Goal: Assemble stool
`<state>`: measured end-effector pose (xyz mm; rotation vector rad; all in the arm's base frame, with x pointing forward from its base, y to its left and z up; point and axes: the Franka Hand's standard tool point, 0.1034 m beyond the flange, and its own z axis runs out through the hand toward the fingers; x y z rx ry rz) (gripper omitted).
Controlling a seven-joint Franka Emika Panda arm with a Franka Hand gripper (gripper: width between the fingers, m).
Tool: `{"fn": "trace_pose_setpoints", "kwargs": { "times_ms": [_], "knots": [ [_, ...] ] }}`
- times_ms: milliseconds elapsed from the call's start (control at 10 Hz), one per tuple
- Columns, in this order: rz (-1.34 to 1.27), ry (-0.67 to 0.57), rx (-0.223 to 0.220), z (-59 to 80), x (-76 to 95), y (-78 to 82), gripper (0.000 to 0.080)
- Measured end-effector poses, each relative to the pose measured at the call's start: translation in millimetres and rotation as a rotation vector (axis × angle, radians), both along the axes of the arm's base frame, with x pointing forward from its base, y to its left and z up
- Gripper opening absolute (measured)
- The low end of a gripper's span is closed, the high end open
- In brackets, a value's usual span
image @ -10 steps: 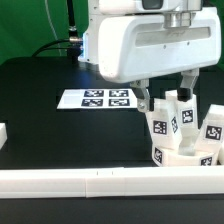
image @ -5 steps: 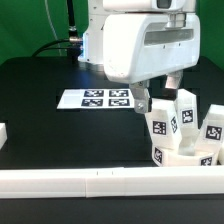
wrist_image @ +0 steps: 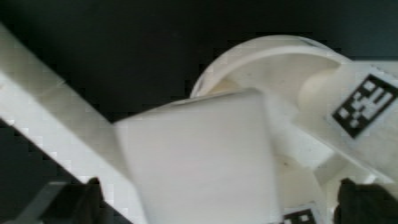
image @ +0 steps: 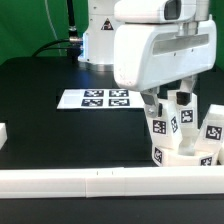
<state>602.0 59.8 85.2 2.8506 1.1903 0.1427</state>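
Observation:
The white stool seat lies at the exterior view's lower right, against the front rail, with tagged white legs standing on it. My gripper hangs over the nearest upright leg, one finger on each side of its top and wider apart than the leg. Another leg stands further to the exterior view's right. In the wrist view the leg fills the space between my dark fingertips, and the round seat lies beyond it. My gripper looks open.
The marker board lies flat on the black table left of the gripper. A long white rail runs along the front edge. A small white block sits at the exterior view's left edge. The arm's base stands at the back.
The gripper first shifted slightly to the exterior view's left, then moved right and now sits over the upright leg. The legs and seat have not moved.

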Motion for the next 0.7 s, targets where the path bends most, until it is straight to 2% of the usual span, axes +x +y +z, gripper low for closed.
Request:
{"fn": "trace_pose_setpoints", "kwargs": {
  "times_ms": [300, 400, 500, 600, 700],
  "knots": [
    [-0.012, 0.003, 0.000, -1.8, -0.4, -3.7, 0.0649],
    [-0.015, 0.002, 0.000, -1.8, -0.3, -5.1, 0.0555],
    [-0.017, 0.002, 0.000, -1.7, 0.0, -6.3, 0.0555],
    [-0.018, -0.001, -0.001, -1.6, 0.3, -6.9, 0.0387],
    [-0.018, -0.004, -0.001, -1.2, 1.0, -7.3, 0.0335]
  ]
}}
